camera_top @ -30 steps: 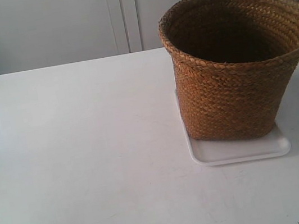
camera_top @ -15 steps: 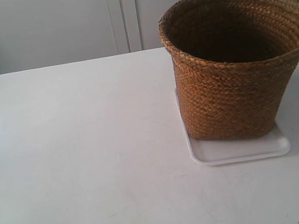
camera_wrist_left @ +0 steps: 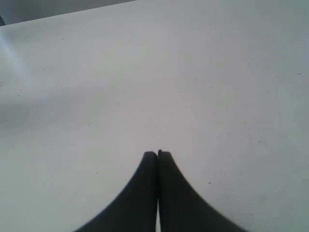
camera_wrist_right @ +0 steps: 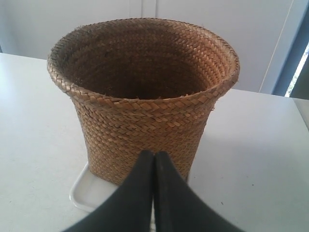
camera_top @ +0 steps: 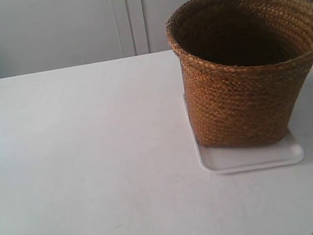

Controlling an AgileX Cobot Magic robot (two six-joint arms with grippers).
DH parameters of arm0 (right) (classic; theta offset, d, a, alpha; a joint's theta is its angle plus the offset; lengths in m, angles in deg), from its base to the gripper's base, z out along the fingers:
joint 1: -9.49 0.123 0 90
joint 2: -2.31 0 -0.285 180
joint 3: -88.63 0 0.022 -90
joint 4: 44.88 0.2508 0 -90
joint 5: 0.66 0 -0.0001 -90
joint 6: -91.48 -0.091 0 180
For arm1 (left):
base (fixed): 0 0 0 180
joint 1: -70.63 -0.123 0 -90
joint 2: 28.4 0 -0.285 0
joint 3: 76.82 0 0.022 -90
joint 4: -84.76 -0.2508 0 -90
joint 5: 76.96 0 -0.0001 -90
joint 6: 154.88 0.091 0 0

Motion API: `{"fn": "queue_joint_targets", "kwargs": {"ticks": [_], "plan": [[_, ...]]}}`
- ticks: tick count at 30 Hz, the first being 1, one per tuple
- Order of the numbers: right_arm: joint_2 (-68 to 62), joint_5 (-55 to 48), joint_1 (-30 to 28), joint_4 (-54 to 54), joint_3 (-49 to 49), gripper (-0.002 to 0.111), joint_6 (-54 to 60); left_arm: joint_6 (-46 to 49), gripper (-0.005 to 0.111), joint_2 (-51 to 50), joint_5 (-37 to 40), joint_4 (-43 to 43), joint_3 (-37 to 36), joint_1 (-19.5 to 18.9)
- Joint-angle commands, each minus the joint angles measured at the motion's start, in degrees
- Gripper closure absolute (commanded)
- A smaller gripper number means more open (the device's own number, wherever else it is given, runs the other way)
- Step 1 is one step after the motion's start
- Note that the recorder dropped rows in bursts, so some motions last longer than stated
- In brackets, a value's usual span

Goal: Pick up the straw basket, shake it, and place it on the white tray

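Note:
The golden-brown straw basket (camera_top: 244, 74) stands upright on the white tray (camera_top: 249, 159) at the right of the table; its dark inside looks empty. The right wrist view faces the same straw basket (camera_wrist_right: 145, 96), with a corner of the white tray (camera_wrist_right: 86, 189) showing under it. My right gripper (camera_wrist_right: 154, 153) is shut with nothing in it and is held a little back from the basket's wall. My left gripper (camera_wrist_left: 157, 153) is shut too, over bare white table, with no object near it. Neither arm shows in the exterior view.
The white table (camera_top: 81, 165) spreads wide to the left of the basket. White cabinet doors (camera_top: 128, 14) stand behind its far edge. A dark window frame (camera_wrist_right: 289, 53) rises at the back right.

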Motion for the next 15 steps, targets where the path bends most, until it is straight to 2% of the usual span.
{"fn": "queue_joint_targets", "kwargs": {"ticks": [1,15], "plan": [[0.31,0.34,0.37,0.09,0.16,0.108,0.0,-0.36,0.106,0.29,0.1,0.72,-0.41,-0.17],[2.12,0.36,0.37,0.07,2.04,0.108,0.0,-0.25,0.106,0.29,0.12,0.72,-0.41,-0.17]]}}
